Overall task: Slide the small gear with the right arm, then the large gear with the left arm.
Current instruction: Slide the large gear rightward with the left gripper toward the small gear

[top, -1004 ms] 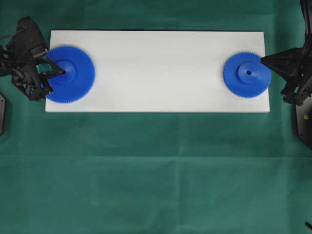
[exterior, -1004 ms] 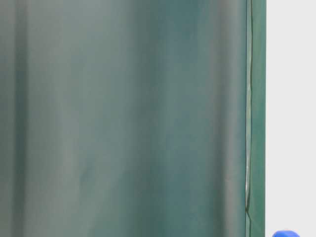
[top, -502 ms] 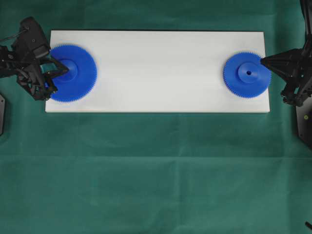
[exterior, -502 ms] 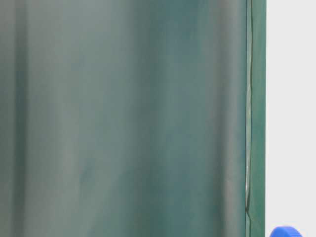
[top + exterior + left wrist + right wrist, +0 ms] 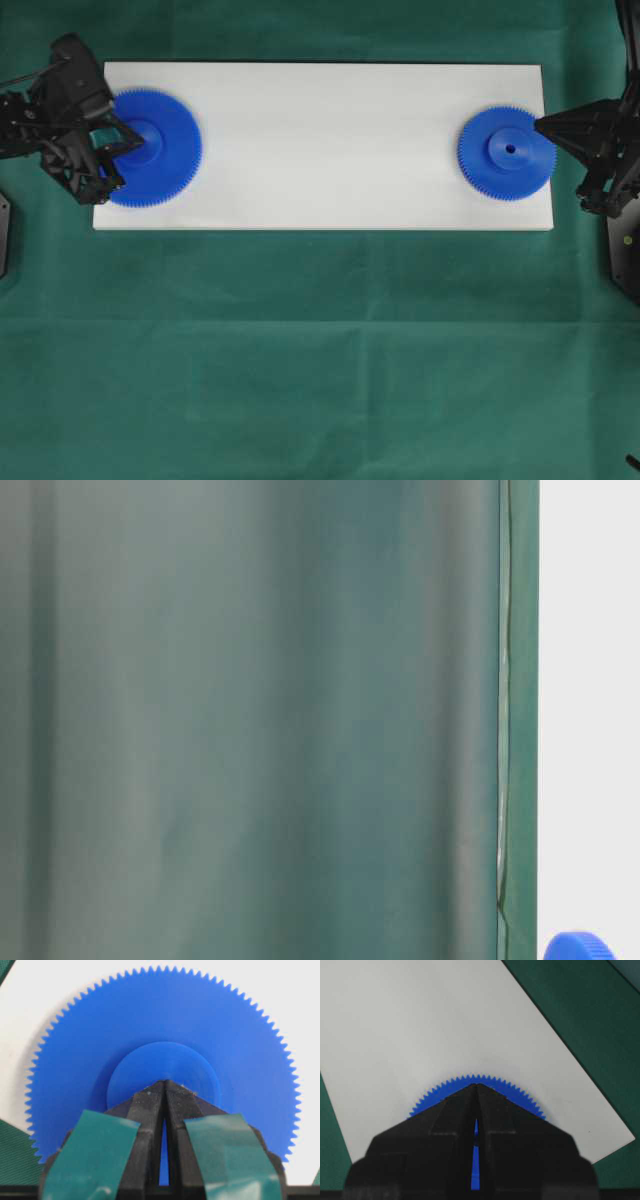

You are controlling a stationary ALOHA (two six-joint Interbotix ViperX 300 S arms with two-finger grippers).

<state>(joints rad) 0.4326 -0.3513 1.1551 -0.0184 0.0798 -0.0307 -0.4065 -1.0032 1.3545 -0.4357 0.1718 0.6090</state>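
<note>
The large gear (image 5: 155, 148) lies flat on the left end of the white board (image 5: 330, 140). My left gripper (image 5: 133, 143), with teal patches, is shut, and its joined tips rest on the gear's raised hub. In the left wrist view the tips (image 5: 165, 1082) sit at the hub's centre, hiding the centre hole of the large gear (image 5: 165, 1015). The small gear (image 5: 507, 153) lies at the board's right end. My all-black right gripper (image 5: 538, 124) is shut, with its point at that gear's far-right rim. The right wrist view shows the right gripper (image 5: 476, 1085) covering most of the small gear (image 5: 520, 1097).
Green cloth (image 5: 320, 350) surrounds the board on all sides. The board's middle stretch (image 5: 330, 150) between the two gears is bare white. At table level a blue gear edge (image 5: 578, 946) pokes in beside the green backdrop.
The left gripper has pushed the large gear a little to the right along the board. The right gripper and the small gear have not moved.
</note>
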